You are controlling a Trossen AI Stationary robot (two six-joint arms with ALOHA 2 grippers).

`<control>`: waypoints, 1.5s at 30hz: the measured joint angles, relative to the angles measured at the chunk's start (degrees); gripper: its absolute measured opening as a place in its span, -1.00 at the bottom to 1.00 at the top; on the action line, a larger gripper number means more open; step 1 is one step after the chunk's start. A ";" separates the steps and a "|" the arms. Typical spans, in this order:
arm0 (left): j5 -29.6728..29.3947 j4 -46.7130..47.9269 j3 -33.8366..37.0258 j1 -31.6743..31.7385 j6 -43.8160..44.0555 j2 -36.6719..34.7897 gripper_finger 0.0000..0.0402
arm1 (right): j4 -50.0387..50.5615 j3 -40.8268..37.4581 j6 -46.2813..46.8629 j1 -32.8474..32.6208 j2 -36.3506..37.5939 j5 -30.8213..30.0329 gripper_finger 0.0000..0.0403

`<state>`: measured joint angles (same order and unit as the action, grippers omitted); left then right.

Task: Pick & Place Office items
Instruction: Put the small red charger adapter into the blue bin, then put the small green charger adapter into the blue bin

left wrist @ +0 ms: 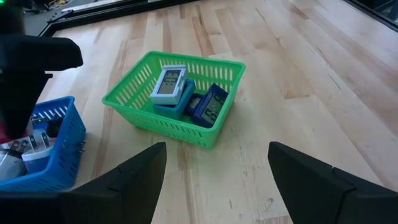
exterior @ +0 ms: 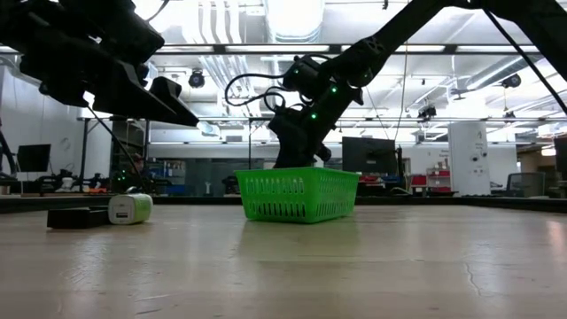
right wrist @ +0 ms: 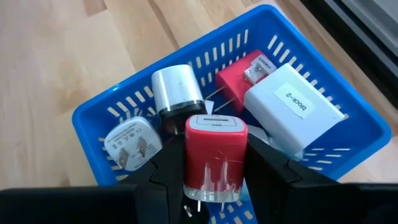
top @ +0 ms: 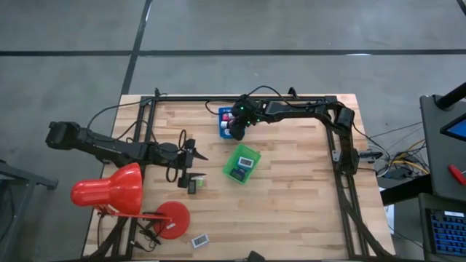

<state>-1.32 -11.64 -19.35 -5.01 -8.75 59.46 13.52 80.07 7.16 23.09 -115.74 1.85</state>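
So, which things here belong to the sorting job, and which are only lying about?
Job:
- red charger in the right claw
- other chargers in the blue tray
- small clocks in the green tray
- loose pieces on the table

Lying about:
- red desk lamp
- cables beside the table

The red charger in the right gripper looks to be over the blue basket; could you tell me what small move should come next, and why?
Probably lower a little and open. The right gripper is shut on the red charger, directly above the blue basket that already holds other chargers. The left gripper waits open, away from it.
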 joint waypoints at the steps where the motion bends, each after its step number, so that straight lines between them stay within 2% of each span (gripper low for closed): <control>1: 0.00 0.02 0.00 -0.01 0.00 0.00 0.42 | 0.01 -0.04 0.00 0.00 0.00 0.07 -0.40; 8: 0.00 0.04 0.00 -0.01 0.00 0.00 0.42 | -0.04 -0.05 0.65 0.00 0.00 0.12 -0.39; 14: 0.00 0.04 0.00 -0.01 0.00 0.00 0.42 | -0.30 -0.06 1.46 -0.01 0.00 -0.34 -0.09; 19: 0.00 0.06 0.00 0.01 0.00 0.00 0.42 | -0.76 -0.06 1.47 -0.04 0.00 -0.35 0.03; 31: -0.02 0.87 -0.01 -0.01 0.02 0.00 0.42 | -6.66 -0.08 -2.51 -0.97 0.17 -2.09 0.05; 36: -0.04 3.40 0.00 -0.01 0.93 0.00 0.42 | -9.55 -0.10 -6.12 -3.51 0.63 -2.41 0.05; 45: 0.42 8.52 0.00 -0.01 3.86 0.00 0.42 | -9.61 -0.27 -9.30 -9.28 4.36 -6.49 0.05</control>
<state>-0.91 -3.11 -19.35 -5.02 -4.90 59.46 3.91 79.79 -2.14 13.82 -111.38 -4.63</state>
